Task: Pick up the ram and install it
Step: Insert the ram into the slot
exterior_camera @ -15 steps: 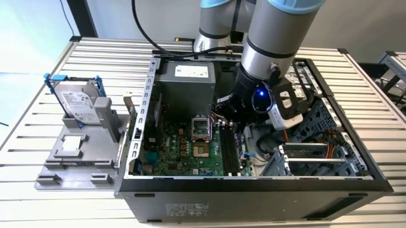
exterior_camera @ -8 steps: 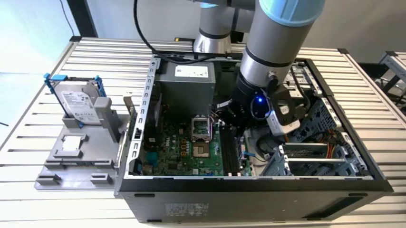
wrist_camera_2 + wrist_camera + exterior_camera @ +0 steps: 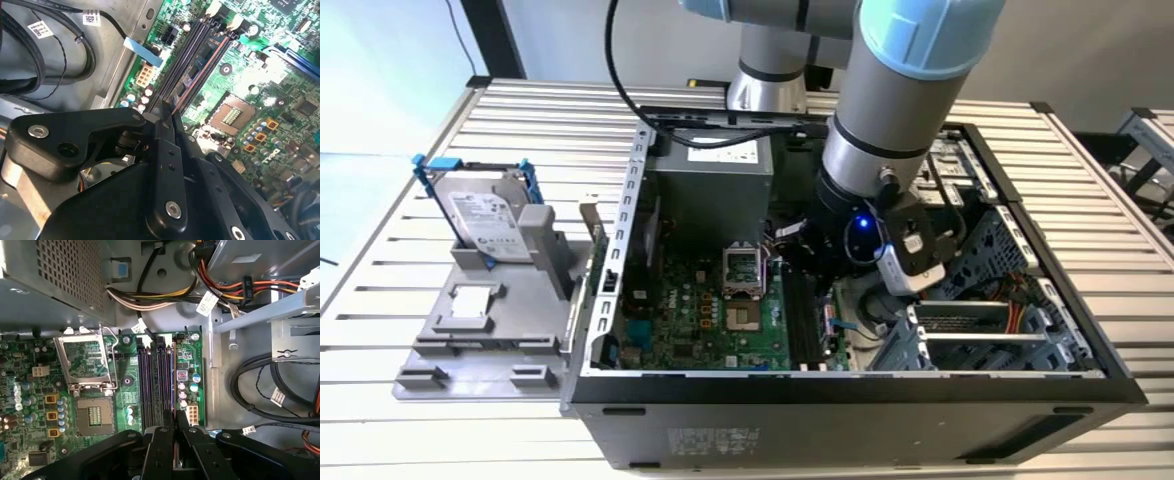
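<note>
The ram (image 3: 176,442) is a thin dark bar seen edge-on between my gripper's (image 3: 176,427) two black fingers, which are shut on it. In the second wrist view most of it pokes out past the gripper (image 3: 167,119). It runs along nearly the whole length of the black memory slots (image 3: 157,380), in line with them (image 3: 192,55); whether it touches a slot I cannot tell. In the exterior view my gripper (image 3: 803,268) is deep inside the open computer case (image 3: 854,385), beside the green motherboard (image 3: 707,320).
The CPU socket (image 3: 92,415) and its open metal bracket (image 3: 85,360) lie beside the slots. The power supply box (image 3: 50,275), cable bundles (image 3: 260,385) and a drive cage (image 3: 987,320) crowd the case. Outside, a grey tray (image 3: 454,355) holds a blue-framed hard drive (image 3: 487,215) and a small chip (image 3: 474,298).
</note>
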Robot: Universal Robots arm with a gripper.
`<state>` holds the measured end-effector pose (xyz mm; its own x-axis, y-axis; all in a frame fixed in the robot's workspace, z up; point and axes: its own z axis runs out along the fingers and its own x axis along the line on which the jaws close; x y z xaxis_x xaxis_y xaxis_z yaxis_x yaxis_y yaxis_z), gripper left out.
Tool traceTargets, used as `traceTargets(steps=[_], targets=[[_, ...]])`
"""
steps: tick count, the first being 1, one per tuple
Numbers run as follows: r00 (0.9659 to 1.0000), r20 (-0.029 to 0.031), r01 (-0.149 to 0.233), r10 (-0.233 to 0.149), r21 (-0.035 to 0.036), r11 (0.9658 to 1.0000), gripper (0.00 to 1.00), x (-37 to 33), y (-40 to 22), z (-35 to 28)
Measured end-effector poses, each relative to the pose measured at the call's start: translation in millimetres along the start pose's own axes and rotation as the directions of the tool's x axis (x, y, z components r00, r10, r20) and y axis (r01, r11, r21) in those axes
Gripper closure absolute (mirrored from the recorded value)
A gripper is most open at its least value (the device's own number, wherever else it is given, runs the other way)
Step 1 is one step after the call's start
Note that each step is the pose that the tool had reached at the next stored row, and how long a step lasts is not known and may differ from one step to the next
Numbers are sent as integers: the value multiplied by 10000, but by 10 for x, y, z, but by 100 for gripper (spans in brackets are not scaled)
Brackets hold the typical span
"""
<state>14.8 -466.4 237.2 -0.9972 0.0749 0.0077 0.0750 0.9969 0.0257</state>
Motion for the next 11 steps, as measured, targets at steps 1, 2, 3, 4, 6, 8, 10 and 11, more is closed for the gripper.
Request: traceTargets(steps=[1,2,3,4,6,8,10,11], targets=[[10000,-2,69,-69,0,10000,100,-3,0,18],[9999,-3,129,-129,2,9999,100,-7,-1,36],[9998,-4,174,-174,2,9998,100,-8,-1,53],[9998,-5,222,-222,2,9998,100,-8,-1,60],[9996,-8,298,-298,6,9996,100,-8,-2,64],[9993,-10,371,-371,6,9993,100,-8,-2,65],[9989,-11,464,-464,3,9989,100,0,-4,66],[9988,-12,497,-497,3,9988,100,9,-10,67]])
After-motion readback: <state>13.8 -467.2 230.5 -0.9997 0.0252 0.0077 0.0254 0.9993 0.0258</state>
